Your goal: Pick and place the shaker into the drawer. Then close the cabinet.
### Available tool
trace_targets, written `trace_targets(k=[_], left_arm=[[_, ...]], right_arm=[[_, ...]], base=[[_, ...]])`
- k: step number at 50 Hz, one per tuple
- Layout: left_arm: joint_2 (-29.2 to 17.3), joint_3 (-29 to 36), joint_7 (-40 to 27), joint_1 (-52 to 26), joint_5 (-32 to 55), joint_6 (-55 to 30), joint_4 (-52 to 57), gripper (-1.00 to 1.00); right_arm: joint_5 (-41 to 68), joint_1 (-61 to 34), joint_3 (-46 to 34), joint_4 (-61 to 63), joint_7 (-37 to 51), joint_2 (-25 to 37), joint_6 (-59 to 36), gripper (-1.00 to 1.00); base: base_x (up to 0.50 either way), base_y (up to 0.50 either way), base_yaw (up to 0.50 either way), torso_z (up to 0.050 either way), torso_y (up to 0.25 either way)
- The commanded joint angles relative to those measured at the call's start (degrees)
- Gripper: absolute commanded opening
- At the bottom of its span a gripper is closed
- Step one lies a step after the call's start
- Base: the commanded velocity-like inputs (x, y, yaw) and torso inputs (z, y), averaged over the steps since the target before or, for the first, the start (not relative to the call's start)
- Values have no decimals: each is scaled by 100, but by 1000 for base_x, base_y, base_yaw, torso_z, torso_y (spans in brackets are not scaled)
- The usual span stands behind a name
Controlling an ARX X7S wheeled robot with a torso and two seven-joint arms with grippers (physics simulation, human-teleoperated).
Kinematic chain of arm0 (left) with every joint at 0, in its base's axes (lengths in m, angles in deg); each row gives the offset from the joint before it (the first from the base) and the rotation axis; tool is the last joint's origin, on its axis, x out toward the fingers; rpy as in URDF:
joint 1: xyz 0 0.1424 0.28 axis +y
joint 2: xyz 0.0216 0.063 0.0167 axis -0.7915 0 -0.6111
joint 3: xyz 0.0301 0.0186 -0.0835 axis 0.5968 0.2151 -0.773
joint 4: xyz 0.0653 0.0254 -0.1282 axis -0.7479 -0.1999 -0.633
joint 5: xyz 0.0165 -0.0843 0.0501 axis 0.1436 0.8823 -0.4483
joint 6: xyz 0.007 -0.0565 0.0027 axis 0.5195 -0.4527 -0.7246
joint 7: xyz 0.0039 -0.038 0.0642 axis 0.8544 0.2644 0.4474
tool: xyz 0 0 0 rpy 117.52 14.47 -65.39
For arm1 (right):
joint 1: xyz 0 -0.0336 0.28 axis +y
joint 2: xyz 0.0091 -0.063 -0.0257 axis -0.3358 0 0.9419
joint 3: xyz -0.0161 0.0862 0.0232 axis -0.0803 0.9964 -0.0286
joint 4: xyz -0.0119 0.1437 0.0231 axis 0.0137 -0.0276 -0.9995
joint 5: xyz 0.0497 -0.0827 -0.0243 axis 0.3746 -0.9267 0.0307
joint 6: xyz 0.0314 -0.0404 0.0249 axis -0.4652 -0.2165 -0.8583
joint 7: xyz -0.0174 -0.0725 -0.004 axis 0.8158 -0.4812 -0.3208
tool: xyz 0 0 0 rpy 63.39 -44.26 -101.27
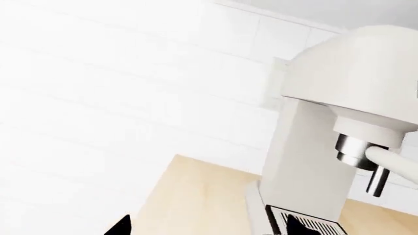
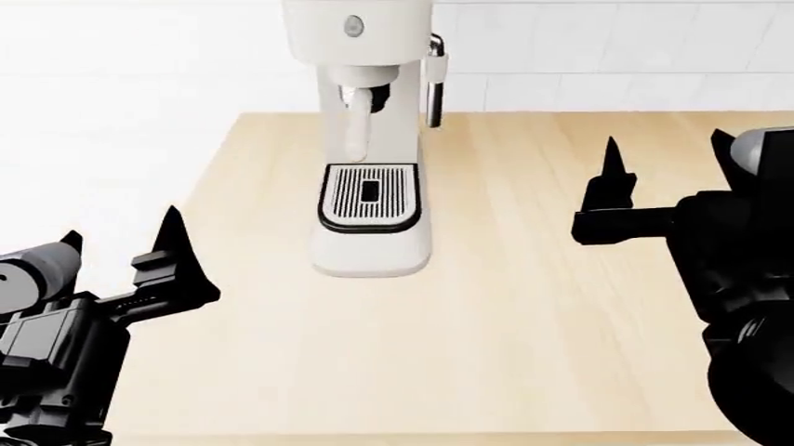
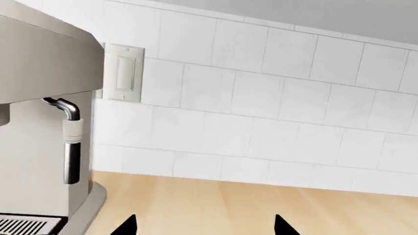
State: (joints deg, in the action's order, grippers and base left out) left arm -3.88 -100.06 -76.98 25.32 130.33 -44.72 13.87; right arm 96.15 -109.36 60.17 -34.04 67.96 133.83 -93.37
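Near edge of wood counter: left gripper at 8 o'clock, right gripper at 3 o'clock, both w/ jaws spread, nothing held. Between them, toward 12, white espresso machine stands upright, drip tray facing the robot, steam wand on its right side. Behind: white tile wall w/ light switch. Shaker, drawer, cabinet not in any view, so orientation can't be told.
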Motion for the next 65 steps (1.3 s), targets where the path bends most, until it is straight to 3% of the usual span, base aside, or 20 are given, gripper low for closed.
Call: trace_targets(k=[1,22,31,55,59,62,65], left_arm=[[-37,14,-53,11,54,28,-1,100],[-84,76,-85,60,64,145,-50,100],[-114,89,-106,71,88,180,-59,100],[-239,-101,-249,106,76,340,-80,100],[-605,-803,-753,-466,285,170,-266,100],[-1446,-1320,-1338,-1547,909,-372,-460,100],[-2360,-1287,-1929,-3028,1589,-916,-813,100]], right_arm=[[-2,5,-2,21,11,-1,18,100],[-55,27,-24,5,-32,-2,69,100],[-90,72,1,9,-48,-3,137,100],[25,55,117,38,78,-10,193,100],[87,-64,134,73,133,12,140,100],[167,-255,172,141,210,64,65,100],[237,-528,166,142,304,116,-78,100]], base=[[4,500,0,0,0],[104,468,0,0,0],[500,46,0,0,0],[1,0,0,0,0],[0,0,0,0,0],[0,0,0,0,3],[0,0,0,0,0]])
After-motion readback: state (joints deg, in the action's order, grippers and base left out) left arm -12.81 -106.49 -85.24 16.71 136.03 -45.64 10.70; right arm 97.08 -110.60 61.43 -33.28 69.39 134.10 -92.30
